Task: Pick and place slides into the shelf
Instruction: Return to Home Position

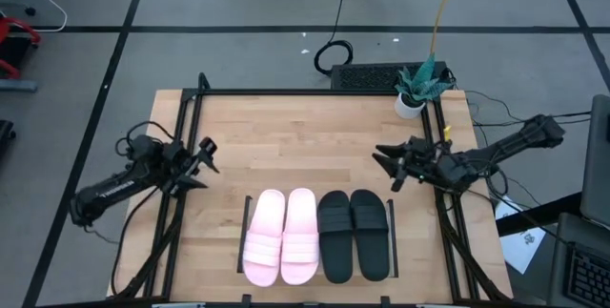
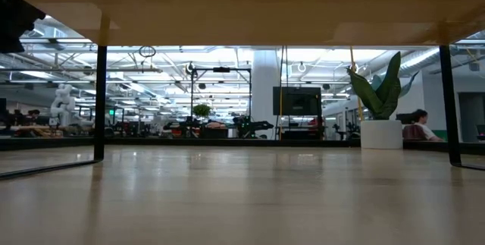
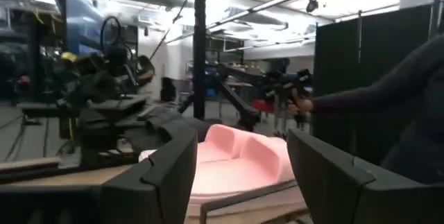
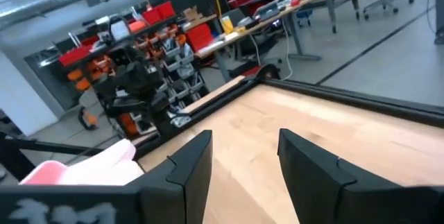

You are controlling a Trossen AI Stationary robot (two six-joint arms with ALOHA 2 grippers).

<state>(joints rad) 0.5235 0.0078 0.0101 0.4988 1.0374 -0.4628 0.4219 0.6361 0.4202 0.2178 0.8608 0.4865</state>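
Slides (image 1: 334,236) fill the shelf (image 1: 238,251); left fingers (image 3: 163,175) and right fingers (image 4: 184,172) spread, empty

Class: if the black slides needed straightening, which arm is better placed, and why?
Probably the right: the right gripper, open, is nearer the black slides, while the left gripper would have to reach across the pink slides.

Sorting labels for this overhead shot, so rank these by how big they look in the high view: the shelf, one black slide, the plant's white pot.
1. shelf, largest by far
2. black slide
3. white pot, clearly smallest
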